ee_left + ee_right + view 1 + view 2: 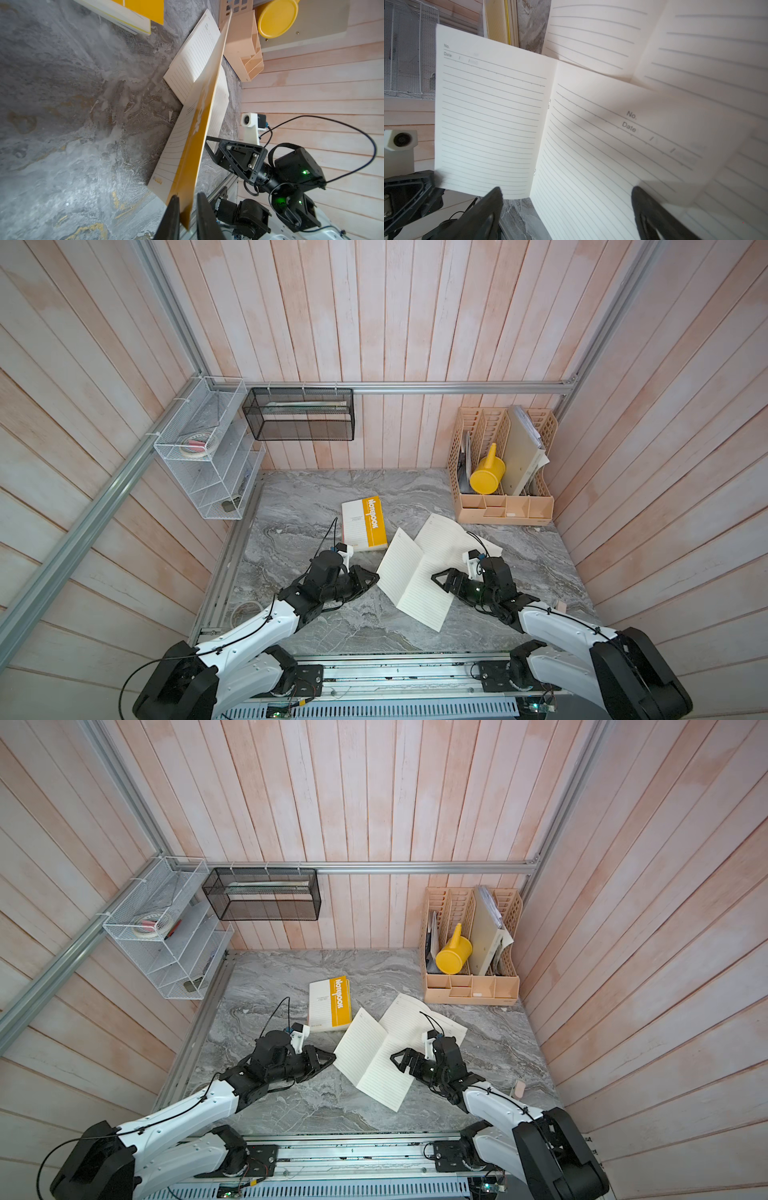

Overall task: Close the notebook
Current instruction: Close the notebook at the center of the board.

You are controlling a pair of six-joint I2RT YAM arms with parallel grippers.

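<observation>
straddling the raised yellow cover [199, 124] of an open cream lined notebook [409, 580] with slightly spread left gripper [188, 196]; widely spread right gripper [566, 189] over its pages.

Matt paper notebook [401, 568], marbled stone tabletop [299, 506]

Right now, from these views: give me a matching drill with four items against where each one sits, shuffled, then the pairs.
Items:
1. closed notebook
2. yellow jug
3. black mesh basket
4. left pincer

Places:
A. hung on the back rail
B. astride the raised cover of the open notebook
C. flat on the table
D. in the beige organizer

Pairs: 1-C, 2-D, 3-A, 4-B
</observation>
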